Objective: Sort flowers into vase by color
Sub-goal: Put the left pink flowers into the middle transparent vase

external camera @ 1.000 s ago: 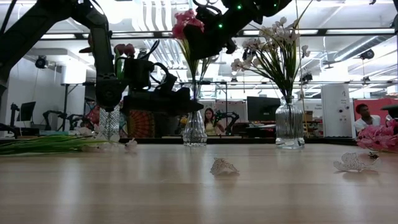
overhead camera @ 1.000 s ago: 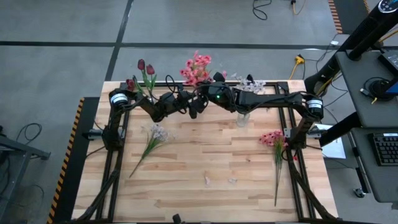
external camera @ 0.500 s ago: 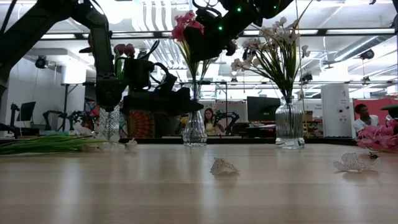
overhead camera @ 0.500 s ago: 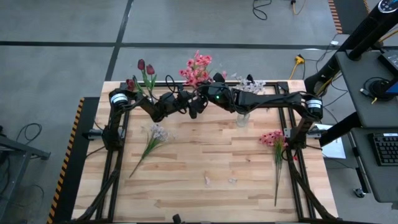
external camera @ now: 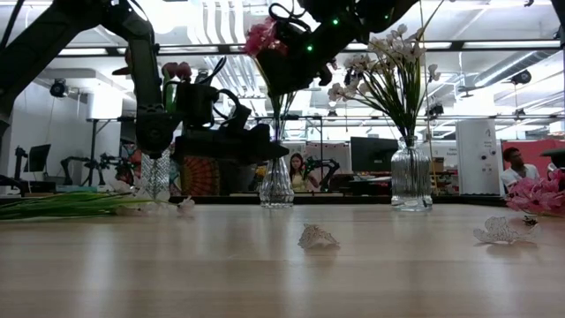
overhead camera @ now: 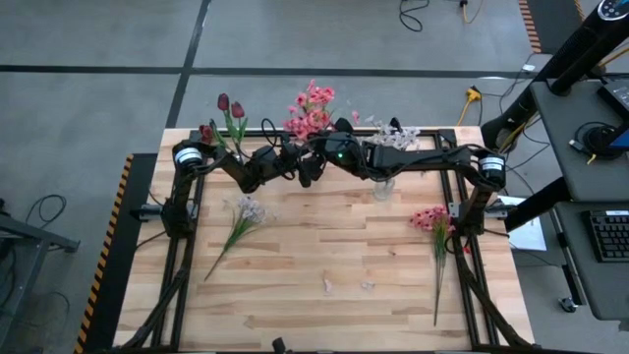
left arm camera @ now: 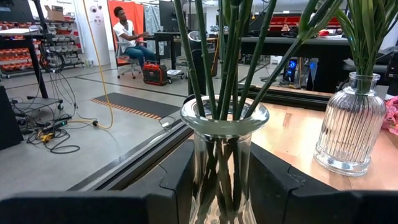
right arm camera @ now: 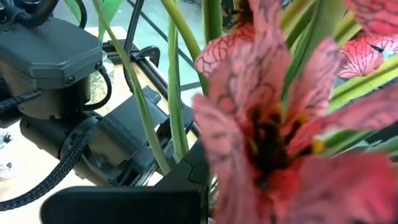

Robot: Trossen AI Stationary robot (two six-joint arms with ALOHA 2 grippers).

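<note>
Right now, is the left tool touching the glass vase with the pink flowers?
Touching. The left wrist view shows the left tool with its dark fingers pressed against both sides of the middle vase.

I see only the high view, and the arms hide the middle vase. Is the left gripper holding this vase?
Observer: Yes. In the left wrist view the left gripper has its fingers against the glass of the middle vase on both sides.
Operator: And the right gripper?
Observer: In the low view the right gripper hangs shut above that vase, beside the pink blooms.
Operator: Is somebody near?
Observer: A person sits in the room behind the table.
</note>
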